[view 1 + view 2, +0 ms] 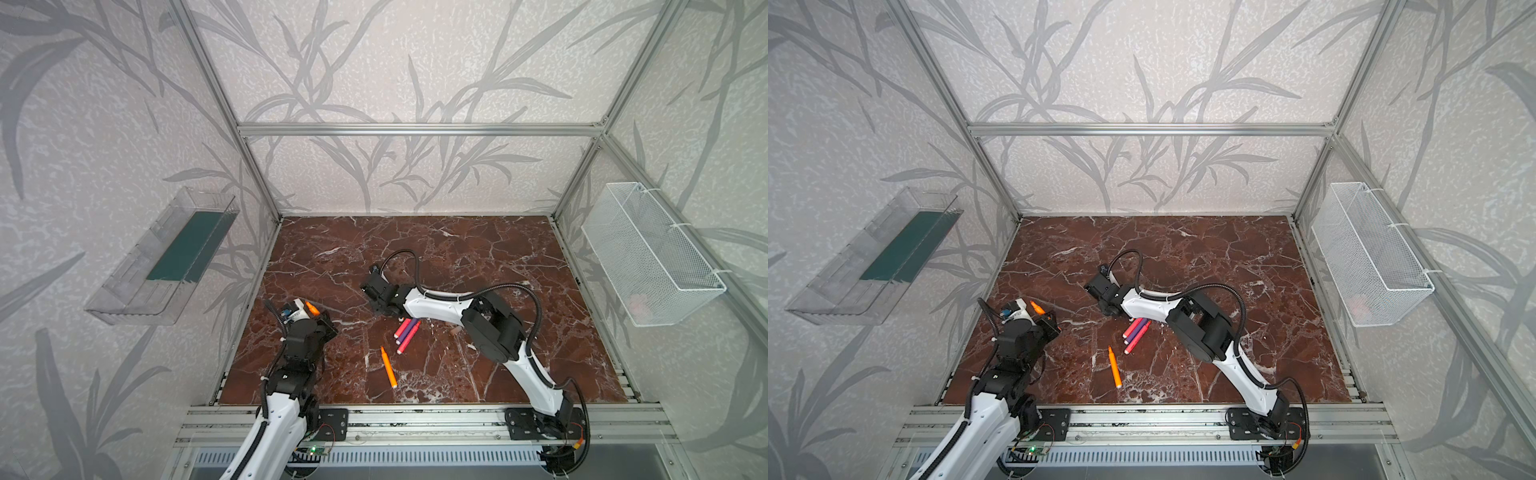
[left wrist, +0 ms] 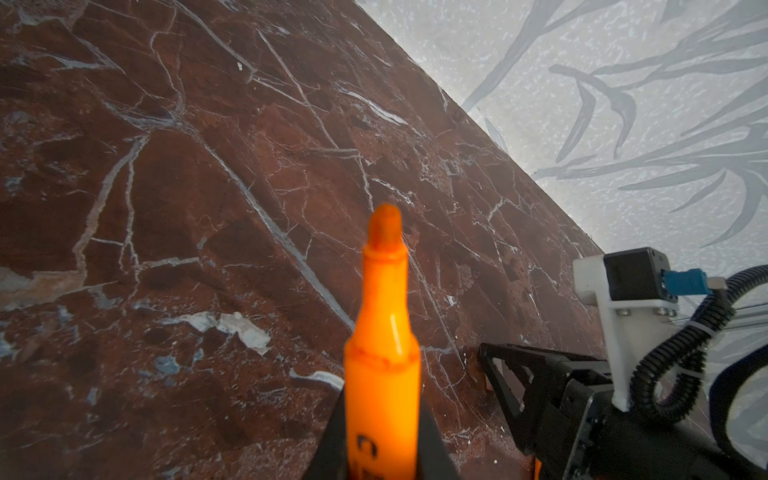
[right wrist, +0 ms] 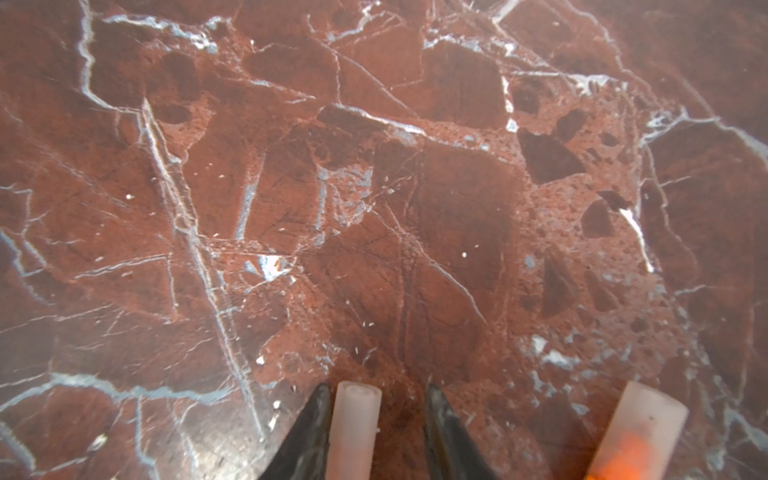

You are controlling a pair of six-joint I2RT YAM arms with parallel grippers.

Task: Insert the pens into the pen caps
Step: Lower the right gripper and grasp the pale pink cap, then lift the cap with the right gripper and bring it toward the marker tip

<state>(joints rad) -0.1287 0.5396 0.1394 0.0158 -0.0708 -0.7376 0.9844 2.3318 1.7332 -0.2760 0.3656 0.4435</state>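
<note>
Both top views: loose orange pen (image 1: 388, 367) lies on marble table (image 1: 498, 257), nearest front edge. Just beyond it, to right: two pink pens with purple pen (image 1: 409, 331) between them, side by side, touching. Left of loose orange pen, farther back: left gripper (image 2: 382, 415) clamped on second orange pen (image 2: 382, 324), tip jutting past fingers. Farthest from loose orange pen: right gripper (image 3: 378, 411), jaws part-open astride cap (image 3: 353, 428); cap touches one finger (image 3: 311, 432), gap at other. Second cap (image 3: 640, 419) just beside first, orange showing through.
</note>
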